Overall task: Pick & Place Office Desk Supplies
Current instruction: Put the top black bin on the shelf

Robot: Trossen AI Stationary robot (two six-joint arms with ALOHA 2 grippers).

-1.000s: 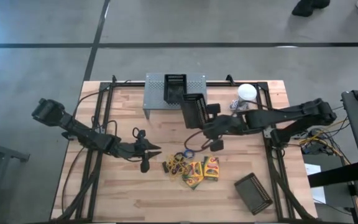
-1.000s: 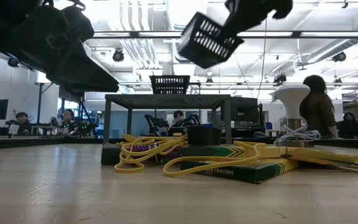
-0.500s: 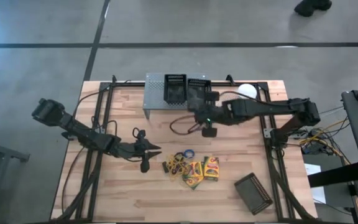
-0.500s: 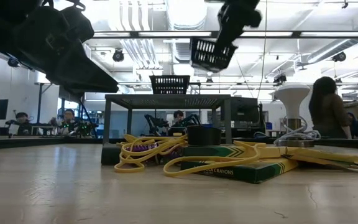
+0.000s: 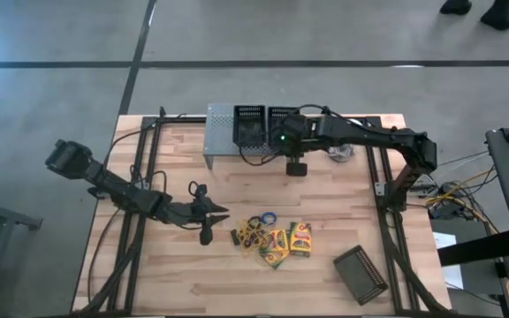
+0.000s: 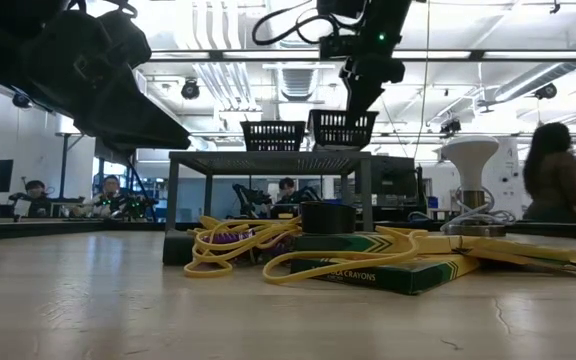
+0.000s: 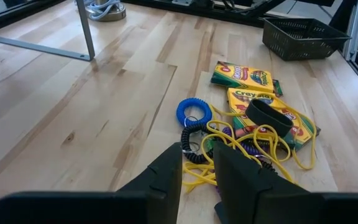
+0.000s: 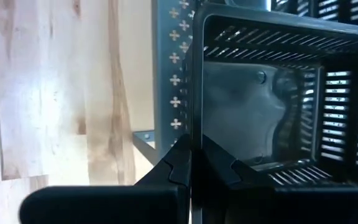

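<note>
Right tool point(image 8: 190, 163) clenched on the wall of a black mesh basket point(image 5: 283, 121), held on top of the grey perforated stand point(image 5: 221, 132) beside a second basket point(image 5: 249, 122). Best done by levelling the basket, seating it flat on the stand, then letting go without dragging. Left tool point(image 7: 196, 163) part open, gripping nothing, near the pile. Crayon boxes point(image 5: 288, 240) and rubber bands point(image 5: 256, 230) mid-counter point(image 5: 193, 274), untouched. Legible: "CRAYONS" on one box edge, "Crayola" on a lid.

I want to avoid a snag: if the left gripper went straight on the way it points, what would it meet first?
Probably the rubber bands just past the left gripper, with the blue coil close by; the crayon boxes lie behind. Depth is unclear.
</note>
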